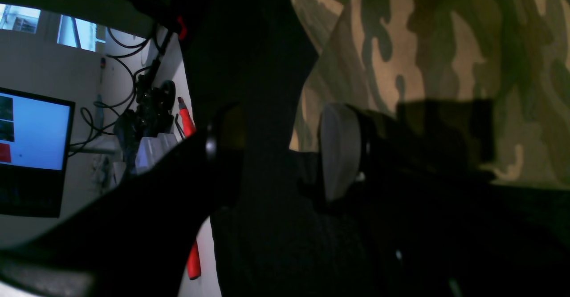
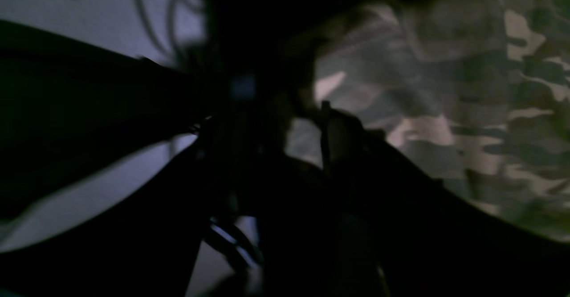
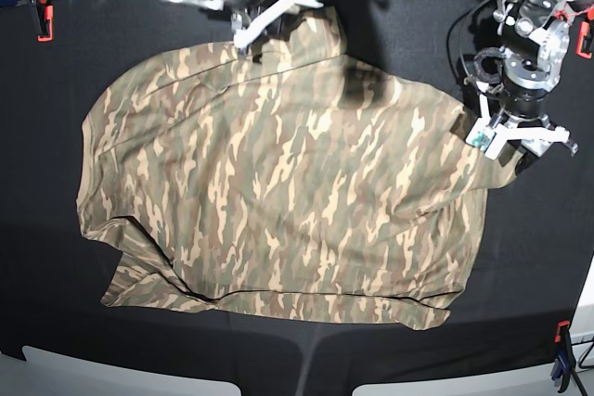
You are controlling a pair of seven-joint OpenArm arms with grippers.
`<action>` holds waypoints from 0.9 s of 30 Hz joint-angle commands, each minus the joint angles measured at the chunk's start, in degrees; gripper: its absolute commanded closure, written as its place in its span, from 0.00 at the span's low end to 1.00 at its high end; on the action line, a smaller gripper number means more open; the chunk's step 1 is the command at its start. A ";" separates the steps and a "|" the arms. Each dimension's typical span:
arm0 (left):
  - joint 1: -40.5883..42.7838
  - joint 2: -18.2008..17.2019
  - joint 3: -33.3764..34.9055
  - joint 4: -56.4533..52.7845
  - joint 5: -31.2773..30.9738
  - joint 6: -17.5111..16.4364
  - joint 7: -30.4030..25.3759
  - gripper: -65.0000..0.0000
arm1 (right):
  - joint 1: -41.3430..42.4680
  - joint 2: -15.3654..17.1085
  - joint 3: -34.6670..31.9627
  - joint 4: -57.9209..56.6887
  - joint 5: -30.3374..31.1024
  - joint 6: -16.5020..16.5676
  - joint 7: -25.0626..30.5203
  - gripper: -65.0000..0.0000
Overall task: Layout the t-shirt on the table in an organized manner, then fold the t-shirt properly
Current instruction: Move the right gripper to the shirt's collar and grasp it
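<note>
Looking down from the base view, we see the t-shirt (image 3: 278,183) spread across the middle of the table (image 3: 56,322), its lower left hem curled under. At right of frame, the left gripper (image 3: 516,140) sits at the shirt's edge, its fingers parted with nothing visibly between them. At the upper edge, the right gripper (image 3: 269,8) is well above the shirt's top, partly open.

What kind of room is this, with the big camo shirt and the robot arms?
Probably a robot lab or workshop. A t-shirt lies on a table covered in black cloth held by clamps, and beside it there is a lit computer screen and tangled cables.
</note>
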 commanded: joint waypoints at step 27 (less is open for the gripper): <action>-0.48 -0.79 -0.48 1.01 1.01 1.09 -0.92 0.60 | 6.40 -0.35 -13.53 -11.65 -10.23 -11.80 9.35 0.68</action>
